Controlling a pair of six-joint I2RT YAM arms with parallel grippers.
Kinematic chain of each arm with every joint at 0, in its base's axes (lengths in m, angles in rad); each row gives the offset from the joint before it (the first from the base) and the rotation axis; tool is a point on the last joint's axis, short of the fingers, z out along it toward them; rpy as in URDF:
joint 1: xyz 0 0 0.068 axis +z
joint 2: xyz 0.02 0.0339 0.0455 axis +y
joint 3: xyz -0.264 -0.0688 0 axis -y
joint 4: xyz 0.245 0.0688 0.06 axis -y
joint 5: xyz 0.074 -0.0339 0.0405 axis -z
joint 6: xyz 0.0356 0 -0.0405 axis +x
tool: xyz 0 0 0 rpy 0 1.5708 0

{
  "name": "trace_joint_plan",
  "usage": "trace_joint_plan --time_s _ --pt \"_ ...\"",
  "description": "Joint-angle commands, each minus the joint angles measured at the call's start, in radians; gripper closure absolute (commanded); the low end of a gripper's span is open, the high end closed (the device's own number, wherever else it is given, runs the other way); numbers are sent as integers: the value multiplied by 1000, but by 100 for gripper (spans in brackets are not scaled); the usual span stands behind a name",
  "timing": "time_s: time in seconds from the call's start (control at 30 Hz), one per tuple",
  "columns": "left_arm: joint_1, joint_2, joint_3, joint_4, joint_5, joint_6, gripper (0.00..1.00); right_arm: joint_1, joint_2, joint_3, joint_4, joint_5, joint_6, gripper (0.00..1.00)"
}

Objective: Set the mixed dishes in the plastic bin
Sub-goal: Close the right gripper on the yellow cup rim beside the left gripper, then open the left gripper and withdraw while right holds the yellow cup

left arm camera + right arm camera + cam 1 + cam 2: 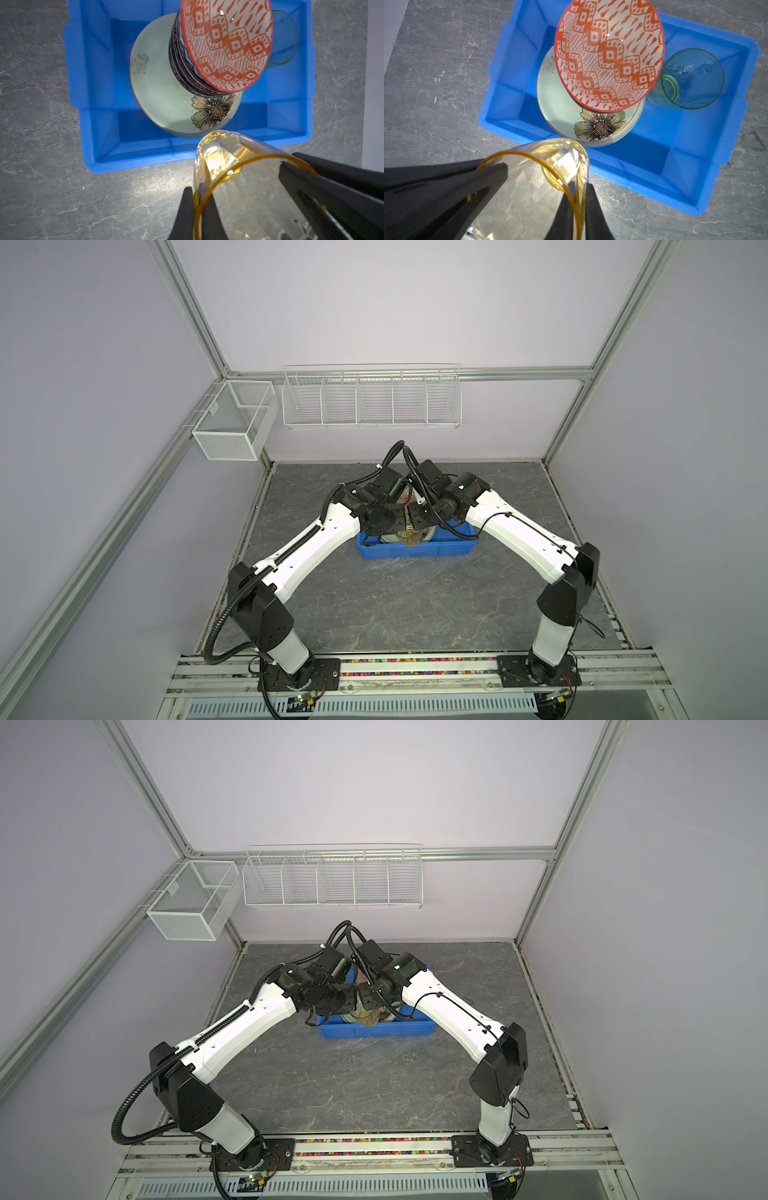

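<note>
While in both claws (197, 199) (580, 189), amber cup (228, 158)

Wire rack (371, 404) (white), marbled tabletop (374, 605)

You see both top views from high above arm bases (291, 672), looking down and forward over same grey table (374, 605) to back wall (374, 323). Your wrist cameras sit close, facing down; both share blue bin (93, 124), amber cup (228, 158).

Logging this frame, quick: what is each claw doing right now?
Left claw: closed on the rim of the amber glass cup.
Right claw: closed on the same cup's rim.
</note>
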Motion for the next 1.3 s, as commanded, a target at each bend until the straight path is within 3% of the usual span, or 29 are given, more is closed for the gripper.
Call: trace_joint_plan --time_s 0.0,0.7,1.07,1.27 --pt "-3 -30 4 11 5 -23 92 4 -30 -49 -5 57 38 93" --pt "24 -17 -3 36 47 -23 75 -68 -129 -174 53 41 46 93" --pt "109 -31 62 7 70 40 48 -125 -141 -180 44 34 20 93" --pt "193 -67 89 7 84 111 28 -169 -143 -170 32 36 -2 93"
